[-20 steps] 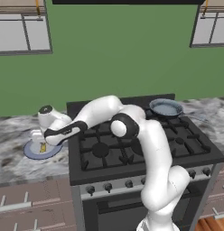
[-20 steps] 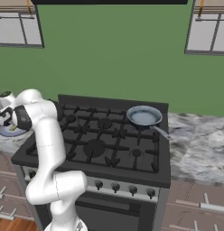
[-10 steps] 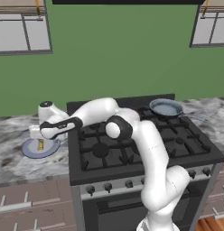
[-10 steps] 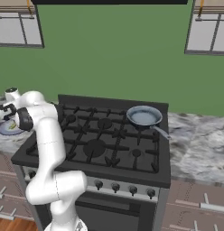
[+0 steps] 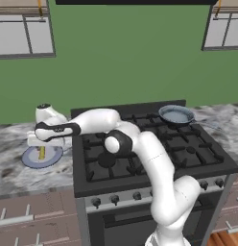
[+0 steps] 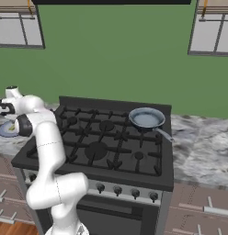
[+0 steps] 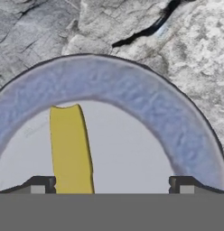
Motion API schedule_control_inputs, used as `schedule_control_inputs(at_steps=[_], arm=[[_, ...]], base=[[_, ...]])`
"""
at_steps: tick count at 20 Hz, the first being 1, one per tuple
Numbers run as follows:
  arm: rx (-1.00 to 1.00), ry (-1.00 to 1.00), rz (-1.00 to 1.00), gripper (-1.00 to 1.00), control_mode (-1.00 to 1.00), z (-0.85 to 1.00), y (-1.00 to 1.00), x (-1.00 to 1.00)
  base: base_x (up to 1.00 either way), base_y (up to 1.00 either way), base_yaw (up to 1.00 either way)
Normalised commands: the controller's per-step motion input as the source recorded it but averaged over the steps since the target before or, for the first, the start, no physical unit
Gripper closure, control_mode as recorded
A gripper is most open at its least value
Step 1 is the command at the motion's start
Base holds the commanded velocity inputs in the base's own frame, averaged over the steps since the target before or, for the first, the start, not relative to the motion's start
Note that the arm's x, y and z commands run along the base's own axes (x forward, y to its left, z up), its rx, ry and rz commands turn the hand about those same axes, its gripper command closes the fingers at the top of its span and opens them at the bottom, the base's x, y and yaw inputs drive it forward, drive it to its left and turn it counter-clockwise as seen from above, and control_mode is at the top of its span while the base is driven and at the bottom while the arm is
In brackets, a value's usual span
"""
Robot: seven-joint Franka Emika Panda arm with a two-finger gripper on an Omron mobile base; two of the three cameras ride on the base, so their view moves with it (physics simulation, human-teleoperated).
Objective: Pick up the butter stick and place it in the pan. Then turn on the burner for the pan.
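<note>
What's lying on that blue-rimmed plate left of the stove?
A yellow butter stick lies on the plate, which rests on the marble counter. The open gripper hangs right above, and its hand covers part of the plate in the left base view.

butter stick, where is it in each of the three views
Left base view: the butter stick lies at the far left, on the plate, below the tool.
Right base view: too small or hidden to pick out; the plate peeks out at the left edge.
Hand view: lower left, upright yellow bar.
Shared landmark: the blue-rimmed plate.
</note>
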Motion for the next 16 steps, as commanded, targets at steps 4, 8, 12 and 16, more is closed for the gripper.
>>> schedule_control_inputs(at_steps=[4,8,12,16], arm=[[-0.05,0.0,0.0,-1.0,-1.0,-0.18,0.16,0.0],[-0.01,0.0,0.0,-1.0,-1.0,-0.42,0.1,0.0],[0.0,0.0,0.0,-1.0,-1.0,-0.17,0.17,0.04],[0.0,0.0,0.0,-1.0,-1.0,-0.26,0.19,0.0]], base=[[0.0,0.0,0.0],[0.0,0.0,0.0],[0.0,0.0,0.0],[0.0,0.0,0.0]])
